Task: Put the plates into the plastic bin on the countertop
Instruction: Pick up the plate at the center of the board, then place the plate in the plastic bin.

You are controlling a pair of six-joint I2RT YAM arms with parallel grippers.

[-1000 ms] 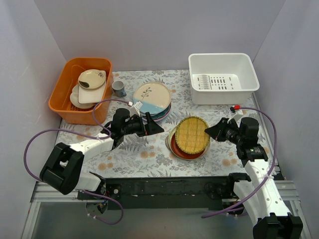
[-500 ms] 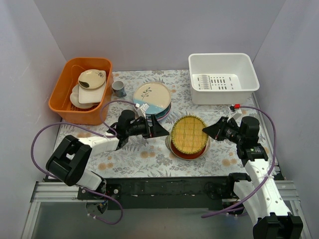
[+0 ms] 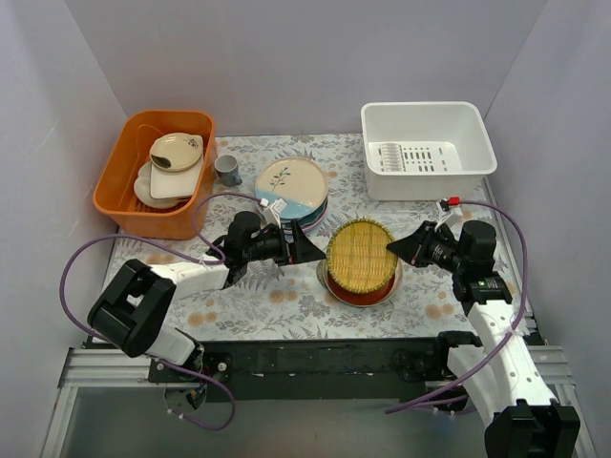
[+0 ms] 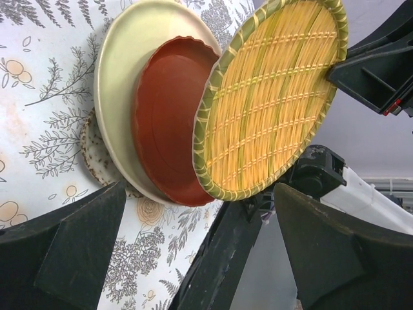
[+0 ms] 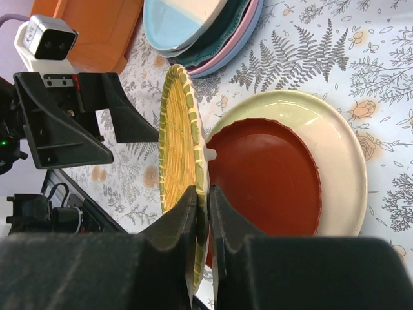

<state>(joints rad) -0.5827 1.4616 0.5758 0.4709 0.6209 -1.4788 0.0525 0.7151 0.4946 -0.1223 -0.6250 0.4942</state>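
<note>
My right gripper [image 3: 399,250] [image 5: 202,194] is shut on the right rim of the yellow woven-pattern plate [image 3: 362,252] [image 5: 182,139] [image 4: 271,100] and holds it tilted above a red-brown plate [image 3: 361,291] [image 5: 264,177] [image 4: 164,119] that lies on a pale cream-green plate [image 3: 329,280] [image 5: 339,155] [image 4: 122,71]. My left gripper [image 3: 307,248] is open and empty, just left of that pile. A cream-and-blue plate with a leaf sprig [image 3: 290,185] [image 5: 174,19] tops a second stack. The white plastic bin [image 3: 427,148] stands empty at the back right of the countertop [image 3: 258,291].
An orange tub [image 3: 153,172] with beige dishes [image 3: 175,153] stands at the back left. A small grey cup [image 3: 227,170] stands beside it. White walls close in the sides and back.
My left gripper has moved right to the pile's left side. My right gripper has kept hold of the yellow plate, which now stands raised and more tilted off the pile.
</note>
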